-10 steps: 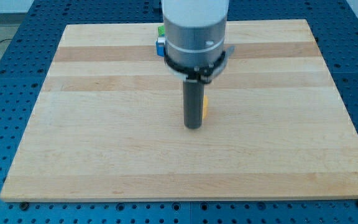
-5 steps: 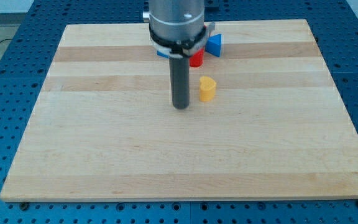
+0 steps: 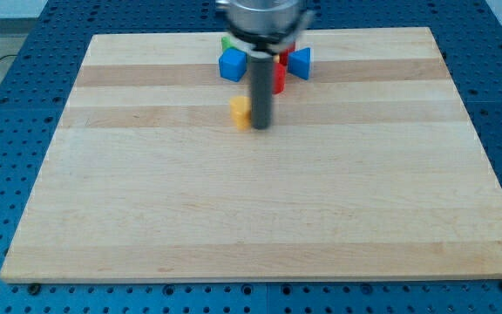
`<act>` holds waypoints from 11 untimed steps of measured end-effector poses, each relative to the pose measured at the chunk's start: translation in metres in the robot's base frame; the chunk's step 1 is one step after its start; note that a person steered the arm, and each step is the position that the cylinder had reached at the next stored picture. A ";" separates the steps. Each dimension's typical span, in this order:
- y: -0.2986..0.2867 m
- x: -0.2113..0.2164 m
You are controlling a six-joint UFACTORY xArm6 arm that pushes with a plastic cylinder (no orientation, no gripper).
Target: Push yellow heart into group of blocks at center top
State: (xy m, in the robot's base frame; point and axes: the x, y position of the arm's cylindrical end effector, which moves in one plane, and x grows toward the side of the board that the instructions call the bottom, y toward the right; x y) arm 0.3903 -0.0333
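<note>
The yellow heart (image 3: 240, 112) lies on the wooden board (image 3: 146, 192), just below the group at the view's top centre. My tip (image 3: 260, 126) stands right beside it, on its right, touching or nearly so. The group holds a blue block (image 3: 232, 65), a red block (image 3: 278, 79), a blue triangular block (image 3: 300, 62) and a green block (image 3: 227, 42) that is mostly hidden. The rod covers part of the red block. A small gap separates the heart from the blue block above it.
The board lies on a blue perforated table (image 3: 7, 105). The arm's grey body (image 3: 264, 10) hangs over the group at the view's top edge and hides part of it.
The yellow heart now lies further left and slightly higher, left of the rod instead of right of it. My tip has moved up the view, closer to the group.
</note>
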 end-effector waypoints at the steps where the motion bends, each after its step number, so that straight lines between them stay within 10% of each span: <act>1: -0.015 -0.020; 4: -0.060 0.034; 7: 0.001 -0.021; 9: -0.082 0.011; 11: -0.069 -0.050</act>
State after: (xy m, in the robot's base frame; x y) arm 0.3406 -0.1027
